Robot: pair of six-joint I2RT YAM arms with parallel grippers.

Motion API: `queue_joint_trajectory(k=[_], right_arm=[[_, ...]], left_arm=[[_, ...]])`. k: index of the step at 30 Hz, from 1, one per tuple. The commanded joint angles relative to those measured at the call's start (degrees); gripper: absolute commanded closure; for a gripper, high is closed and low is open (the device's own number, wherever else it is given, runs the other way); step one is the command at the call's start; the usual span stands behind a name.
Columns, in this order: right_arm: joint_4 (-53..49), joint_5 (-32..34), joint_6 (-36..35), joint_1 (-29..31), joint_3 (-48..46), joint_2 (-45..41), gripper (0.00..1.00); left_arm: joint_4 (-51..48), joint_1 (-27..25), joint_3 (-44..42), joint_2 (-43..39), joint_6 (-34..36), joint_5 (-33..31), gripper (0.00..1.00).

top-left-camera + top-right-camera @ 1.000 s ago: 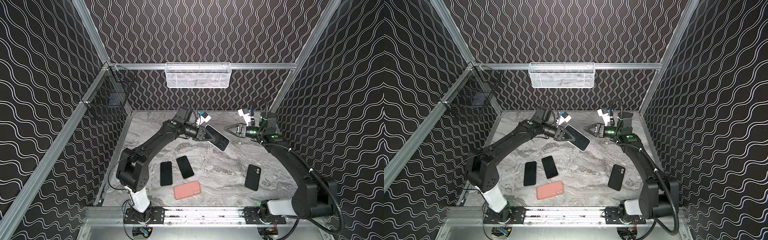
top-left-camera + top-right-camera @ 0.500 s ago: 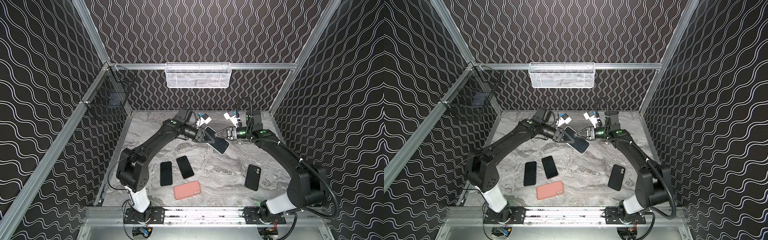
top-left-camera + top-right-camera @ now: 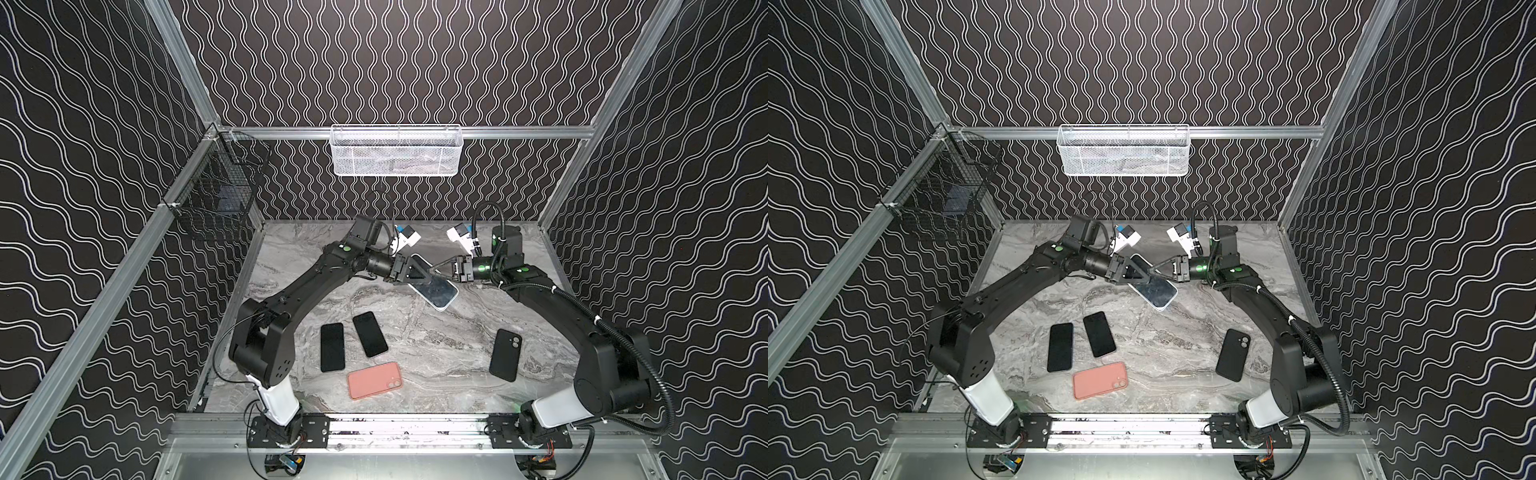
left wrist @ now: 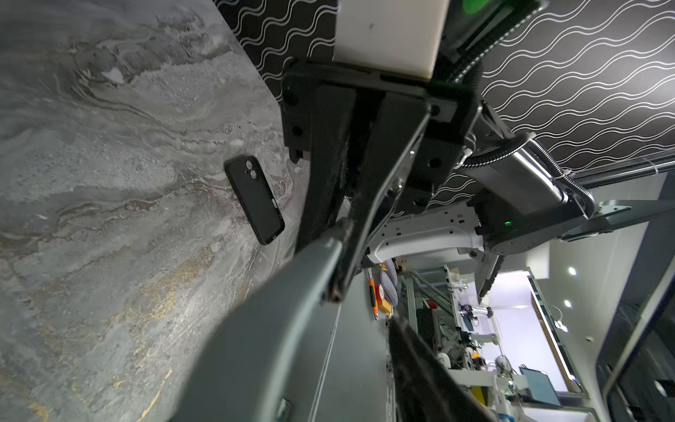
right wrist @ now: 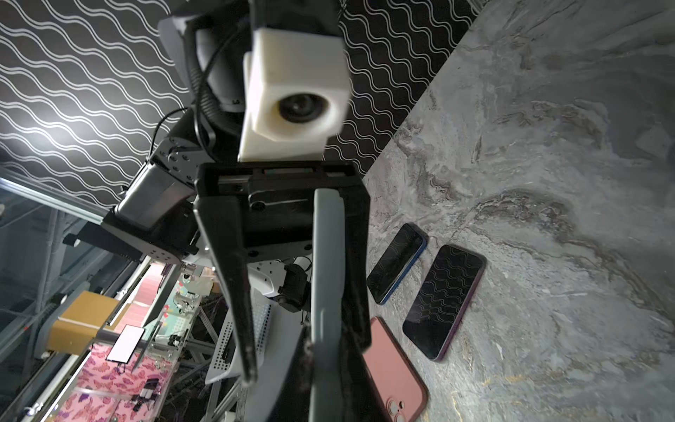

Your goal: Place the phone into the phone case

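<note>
Right end effector (image 3: pixel 434 272) is clenched on the upper edge of the phone (image 3: pixel 436 291), fingers pinched to a point on it. The left end effector (image 3: pixel 420 272) meets it tip to tip at the same edge, fingers spread and released. In the right wrist view the phone's grey edge sits against one left finger (image 5: pixel 352 255), while the other finger stands well apart. The phone hangs tilted, screen up, above the marble table (image 3: pixel 436 353), toward the back edge near the middle and not touching the surface. The black case (image 3: pixel 505 354) lies flat, camera side up, near the right edge toward the front, well apart from the phone. The pink case (image 3: pixel 374 379) lies flat near the front edge, about centre. Two dark phones (image 3: pixel 332 347) (image 3: pixel 370 340) lie screen up side by side just behind the pink case, left of centre. I cannot tell whether either case holds a phone.
</note>
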Motion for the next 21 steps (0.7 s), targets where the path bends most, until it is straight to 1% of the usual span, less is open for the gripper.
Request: queue_joint_trajectory(k=[1, 3, 6, 9, 10, 13, 14, 16, 18, 21], right_arm=[[7.58, 7.51, 9.04, -2.35, -1.62, -1.48, 1.00], [8.67, 11.03, 12.25, -3.91, -2.85, -2.00, 1.00], [7.82, 17.01, 13.71, -5.33, -4.16, -1.89, 1.00], [4.06, 27.02, 12.96, -5.63, -4.09, -0.08, 1.00], [3.15, 30.40, 12.39, -5.65, -4.10, 1.06, 1.00], [3.82, 37.63, 12.14, -5.66, -4.17, 5.19, 1.00], [4.57, 39.56, 11.84, -5.68, -4.17, 6.41, 1.00], [6.77, 41.59, 11.77, -5.54, -3.97, 9.86, 1.00], [6.83, 43.69, 11.10, -5.59, -2.97, 12.53, 1.00], [6.94, 45.54, 9.98, -5.60, -1.63, 16.33, 1.00]], left_arm=[[15.00, 1.91, -4.20, -2.79, -9.42, -5.00, 0.29], [19.26, 3.27, -7.46, -5.37, -12.63, -8.69, 0.22], [21.73, 5.68, -12.73, -10.13, -15.11, -16.69, 0.16], [19.36, 7.47, -17.39, -16.54, -12.95, -28.21, 0.04], [18.06, 7.66, -18.59, -18.77, -11.78, -32.49, 0.02], [16.01, 8.03, -21.86, -25.10, -8.92, -42.18, 0.02], [15.43, 8.03, -22.84, -26.98, -8.20, -44.42, 0.01], [14.47, 8.20, -24.96, -31.16, -6.97, -49.90, 0.01], [14.30, 8.13, -27.25, -34.76, -6.61, -53.35, 0.01], [13.62, 8.12, -29.79, -37.75, -6.25, -55.48, 0.01]])
